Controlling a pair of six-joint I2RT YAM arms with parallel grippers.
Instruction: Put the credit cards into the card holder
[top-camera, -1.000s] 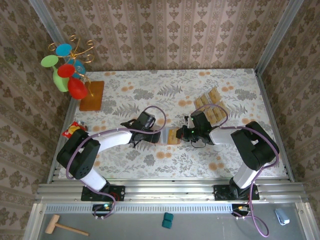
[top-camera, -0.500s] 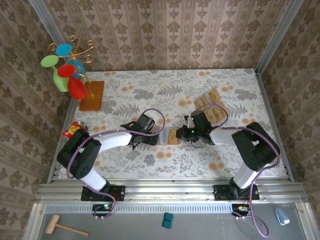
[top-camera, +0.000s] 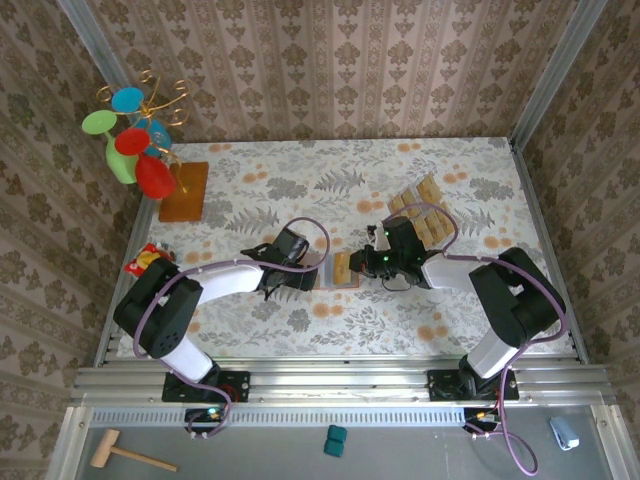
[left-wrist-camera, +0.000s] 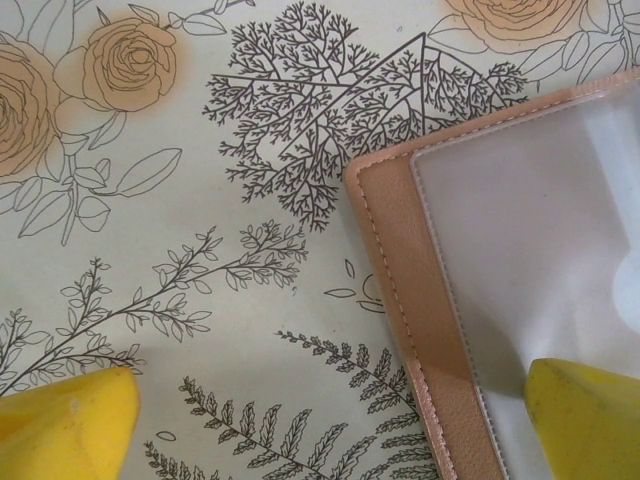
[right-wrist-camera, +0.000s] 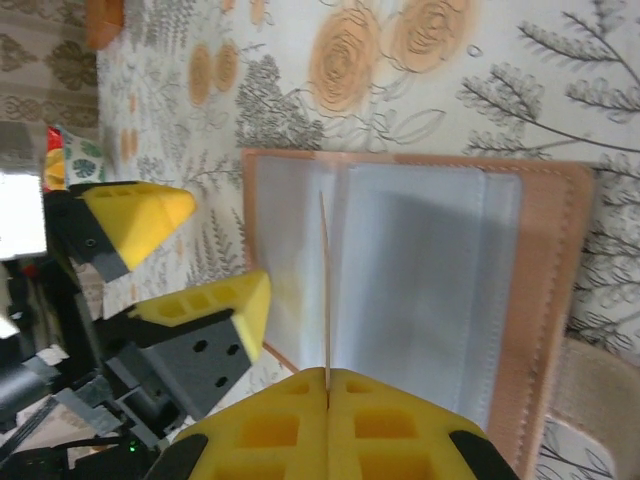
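The card holder (top-camera: 340, 270) is laid open on the flowered table (top-camera: 250, 190) between the two arms, its clear pockets turned up. One credit card (right-wrist-camera: 325, 290) is pinched edge-on in the clenched right gripper (right-wrist-camera: 327, 378) above a pocket, and the remaining cards (top-camera: 430, 187) are seen behind that arm. The left gripper (left-wrist-camera: 330, 400) is spread wide at the holder's left edge, with nothing grasped.

Card holder (top-camera: 340, 271) flat on surface (top-camera: 470, 170), between left gripper (top-camera: 310, 273) and right gripper (top-camera: 364, 262). Credit cards (top-camera: 430, 188) lie beyond right gripper, further right. Wooden board (top-camera: 184, 190) well left of left gripper.
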